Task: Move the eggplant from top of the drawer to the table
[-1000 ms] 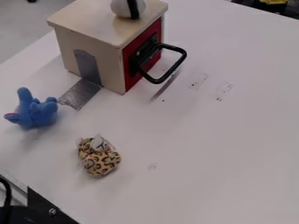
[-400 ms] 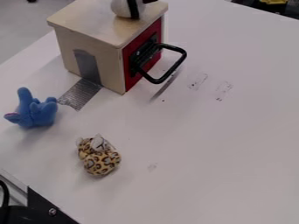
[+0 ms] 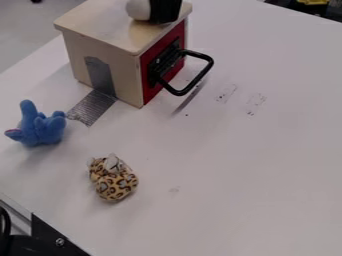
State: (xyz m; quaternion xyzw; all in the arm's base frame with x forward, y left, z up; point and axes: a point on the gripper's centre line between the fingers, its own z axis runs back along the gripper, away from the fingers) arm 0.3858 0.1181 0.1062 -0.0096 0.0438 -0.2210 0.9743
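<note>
The black gripper (image 3: 166,10) is at the top edge, low over the back right part of the top of the wooden drawer box (image 3: 100,25). On that top lies a rounded whitish object (image 3: 138,9), and the gripper covers its right side. I cannot tell whether they touch, nor whether this object is the eggplant. The white table (image 3: 247,160) spreads in front and to the right of the box.
A black handle (image 3: 203,73) juts right from the box's red drawer front (image 3: 151,91). A blue plush toy (image 3: 43,131) sits at the left, a leopard-spotted plush (image 3: 116,186) at the lower middle. Silver tape (image 3: 92,108) runs from box to table. Black hardware is at lower left.
The gripper has come in from the top edge, down beside the whitish object, and now hides its right part. The box and both plush toys have stayed in place.
</note>
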